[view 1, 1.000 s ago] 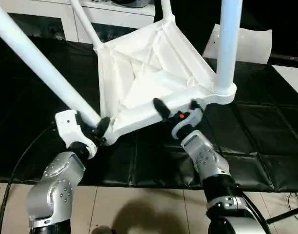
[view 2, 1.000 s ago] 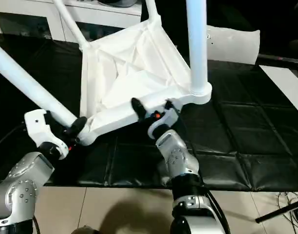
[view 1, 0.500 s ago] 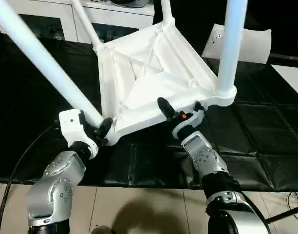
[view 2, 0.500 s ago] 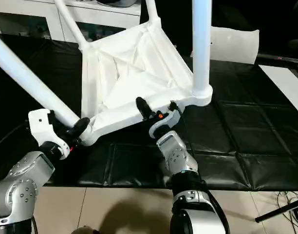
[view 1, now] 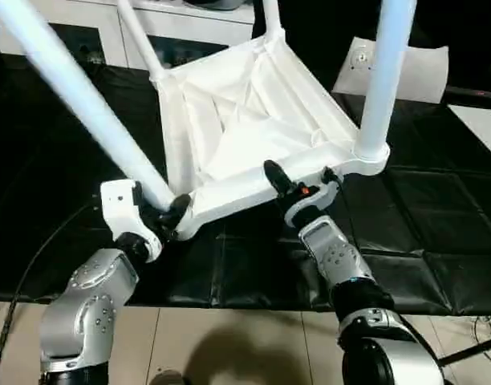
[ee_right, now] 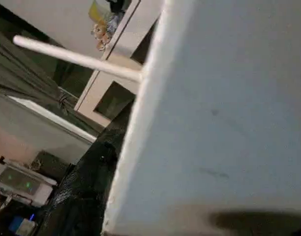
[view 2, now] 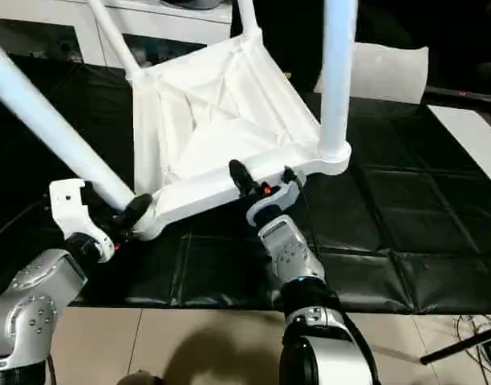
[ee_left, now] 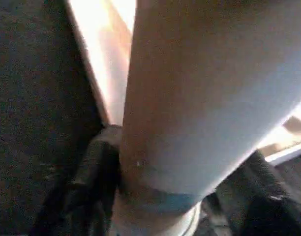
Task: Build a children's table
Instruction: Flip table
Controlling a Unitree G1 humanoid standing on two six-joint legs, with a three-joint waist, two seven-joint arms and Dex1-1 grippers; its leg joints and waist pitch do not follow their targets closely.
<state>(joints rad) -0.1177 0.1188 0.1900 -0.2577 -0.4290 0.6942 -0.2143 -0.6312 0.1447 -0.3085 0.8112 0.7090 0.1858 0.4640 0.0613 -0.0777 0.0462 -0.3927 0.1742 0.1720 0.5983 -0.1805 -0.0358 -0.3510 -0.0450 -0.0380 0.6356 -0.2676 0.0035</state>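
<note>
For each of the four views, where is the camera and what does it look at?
Left eye: on the head, looking down at the upturned tabletop; both silver forearms show.
Right eye: beside it, same scene, with left gripper and right gripper.
Left wrist: on the left arm, close on a leg entering its socket; black fingers flank it.
Right wrist: on the right arm, close against the tabletop's rim.
Both wrist views share the tabletop.

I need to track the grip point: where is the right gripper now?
In the left eye view, the right gripper sits right of centre at the near rim of the upturned white plastic tabletop, between the two near white tubular legs.
</note>
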